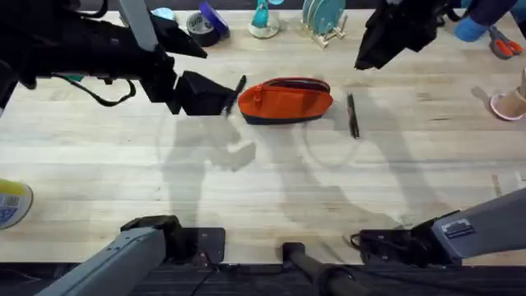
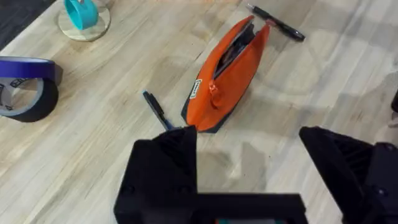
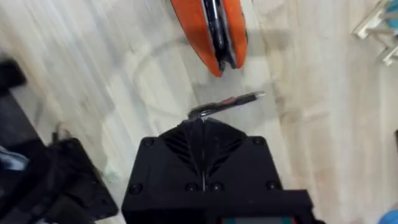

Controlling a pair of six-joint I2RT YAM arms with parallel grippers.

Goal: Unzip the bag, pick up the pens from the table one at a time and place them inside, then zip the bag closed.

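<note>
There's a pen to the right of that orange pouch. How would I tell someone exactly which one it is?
Find the orange bag in the middle of the wooden table. A thin black pen lies on bare wood off its right end, apart from it, pointing away from the arms' bases. The other pen lies at the bag's left end, beside the left gripper.

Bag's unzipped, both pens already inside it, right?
Not quite. The bag is unzipped, but both pens lie on the table: one pen right of the bag, the other pen at its left end. The overhead view shows it.
</note>
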